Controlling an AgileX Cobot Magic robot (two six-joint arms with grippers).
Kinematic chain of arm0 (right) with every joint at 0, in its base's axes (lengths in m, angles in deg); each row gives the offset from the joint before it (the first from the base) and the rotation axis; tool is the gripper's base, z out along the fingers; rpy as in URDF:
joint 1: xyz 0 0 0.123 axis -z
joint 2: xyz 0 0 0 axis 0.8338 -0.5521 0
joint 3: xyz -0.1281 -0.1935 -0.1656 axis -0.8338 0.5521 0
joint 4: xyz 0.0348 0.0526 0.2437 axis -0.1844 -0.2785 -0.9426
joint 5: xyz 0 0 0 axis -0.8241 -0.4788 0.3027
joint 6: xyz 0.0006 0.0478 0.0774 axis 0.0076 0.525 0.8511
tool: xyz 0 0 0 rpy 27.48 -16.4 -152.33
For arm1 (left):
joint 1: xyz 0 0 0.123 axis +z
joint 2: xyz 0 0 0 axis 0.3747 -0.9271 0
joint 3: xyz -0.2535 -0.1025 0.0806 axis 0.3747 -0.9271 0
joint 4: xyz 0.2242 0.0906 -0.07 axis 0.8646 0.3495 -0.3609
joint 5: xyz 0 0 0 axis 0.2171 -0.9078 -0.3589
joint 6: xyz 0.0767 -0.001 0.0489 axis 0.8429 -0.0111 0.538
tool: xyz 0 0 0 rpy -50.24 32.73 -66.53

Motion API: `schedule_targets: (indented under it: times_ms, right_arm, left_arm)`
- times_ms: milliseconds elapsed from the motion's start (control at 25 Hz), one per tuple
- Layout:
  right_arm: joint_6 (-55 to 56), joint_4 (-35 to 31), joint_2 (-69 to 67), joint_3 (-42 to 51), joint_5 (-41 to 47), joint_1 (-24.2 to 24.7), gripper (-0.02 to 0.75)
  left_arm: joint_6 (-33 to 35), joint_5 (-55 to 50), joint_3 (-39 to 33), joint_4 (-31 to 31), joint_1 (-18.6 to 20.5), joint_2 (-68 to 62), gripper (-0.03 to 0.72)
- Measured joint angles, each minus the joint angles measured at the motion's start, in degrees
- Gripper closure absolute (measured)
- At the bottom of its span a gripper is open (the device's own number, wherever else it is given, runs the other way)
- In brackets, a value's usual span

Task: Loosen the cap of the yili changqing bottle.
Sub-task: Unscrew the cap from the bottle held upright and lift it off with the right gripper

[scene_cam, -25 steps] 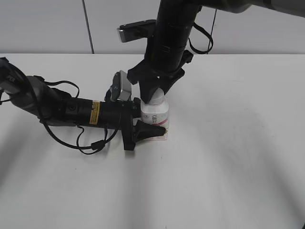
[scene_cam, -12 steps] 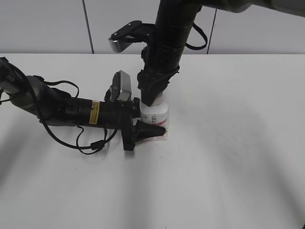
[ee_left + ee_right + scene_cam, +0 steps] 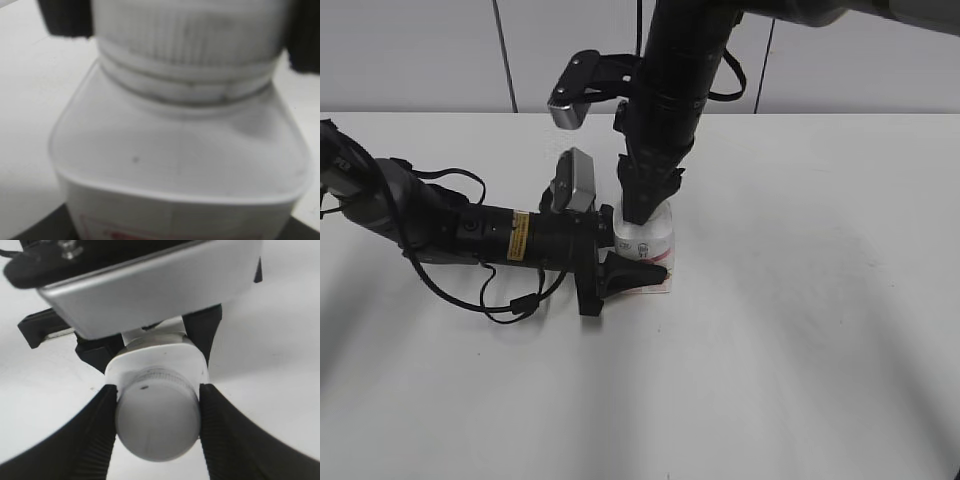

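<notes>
The yili changqing bottle (image 3: 650, 243), white and squarish with a pink band, stands upright on the white table. My left gripper (image 3: 625, 262) reaches in from the left and is shut on the bottle's body. The bottle's shoulders (image 3: 180, 150) fill the left wrist view, with the ribbed cap (image 3: 187, 37) at the top. My right gripper (image 3: 645, 212) comes down from above and is shut on the cap (image 3: 157, 422); a finger presses each side of it. The bottle (image 3: 157, 360) shows under the cap in the right wrist view.
The white table (image 3: 800, 330) spreads all around the bottle. A pale wall (image 3: 420, 50) runs along the far edge. The left arm's cables (image 3: 510, 300) lie on the table at the left.
My right wrist has turned about the bottle's upright axis while gripping the cap; its camera bracket has swung round to the left. The left arm and the bottle have stayed in place.
</notes>
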Motion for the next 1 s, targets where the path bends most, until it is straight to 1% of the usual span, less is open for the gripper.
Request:
schedule_targets:
  times_ms: [440,1000]
  right_arm:
    - [-12.6,-0.1,0.0,0.0,0.0,0.0,0.343]
    - [-13.6,-0.2,0.0,0.0,0.0,0.0,0.343]
  left_arm:
    - [0.0,-0.1,0.0,0.0,0.0,0.0,0.301]
    - [0.1,-0.1,0.0,0.0,0.0,0.0,0.302]
